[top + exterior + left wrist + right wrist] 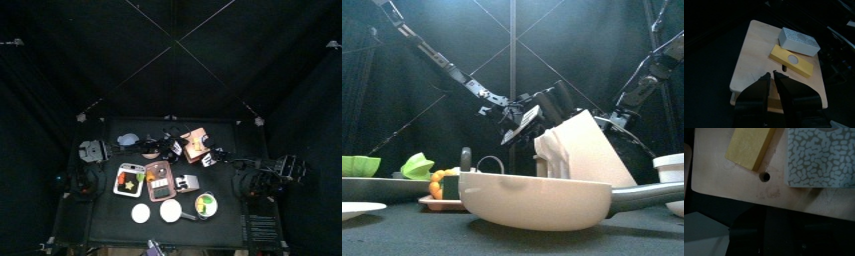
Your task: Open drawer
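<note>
Front view: the knife block stands tilted, the left end effector (520,122) behind it.

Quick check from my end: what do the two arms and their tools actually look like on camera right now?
Both are black. In the front view, the left arm and right arm are slim jointed links with a cable alongside. The left tool has two flat, tapering black jaws on a blocky black base. No markings are legible.

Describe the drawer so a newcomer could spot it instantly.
On the small black table, look near the far edge, slightly right of centre. The drawer is the orange-brown wooden box with a pale front, lighter in colour than the darker brown oblong tray in front of it.
</note>
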Available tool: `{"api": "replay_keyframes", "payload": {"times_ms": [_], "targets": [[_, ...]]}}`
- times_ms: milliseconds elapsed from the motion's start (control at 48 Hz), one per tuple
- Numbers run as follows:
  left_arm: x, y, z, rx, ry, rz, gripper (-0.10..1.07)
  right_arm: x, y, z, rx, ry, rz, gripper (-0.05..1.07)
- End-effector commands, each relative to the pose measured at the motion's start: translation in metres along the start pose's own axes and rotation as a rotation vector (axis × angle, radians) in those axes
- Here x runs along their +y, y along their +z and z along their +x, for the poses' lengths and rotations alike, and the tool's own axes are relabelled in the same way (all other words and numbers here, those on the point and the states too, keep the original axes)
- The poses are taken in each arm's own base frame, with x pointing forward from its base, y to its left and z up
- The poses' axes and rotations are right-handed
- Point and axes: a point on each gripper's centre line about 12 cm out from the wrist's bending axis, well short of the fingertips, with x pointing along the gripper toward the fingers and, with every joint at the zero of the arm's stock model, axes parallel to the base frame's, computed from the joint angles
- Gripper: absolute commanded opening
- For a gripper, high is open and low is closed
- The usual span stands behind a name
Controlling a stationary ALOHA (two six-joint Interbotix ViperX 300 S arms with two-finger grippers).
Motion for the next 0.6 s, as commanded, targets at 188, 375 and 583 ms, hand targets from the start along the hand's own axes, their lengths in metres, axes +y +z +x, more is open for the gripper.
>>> {"api": "replay_keyframes", "payload": {"times_ms": [188, 375, 583], "targets": [[0.003, 0.012, -0.001, -0.024, 0.003, -0.006, 0.59, 0.007, 0.002, -0.014, -0.021, 0.021, -0.016, 0.54], [0.003, 0.012, -0.001, -0.024, 0.005, -0.015, 0.59, 0.010, -0.008, -0.024, -0.030, 0.050, -0.029, 0.54], [0.004, 0.013, -0.001, -0.026, 0.006, -0.022, 0.59, 0.011, -0.024, -0.035, -0.024, 0.085, -0.015, 0.54]]}}
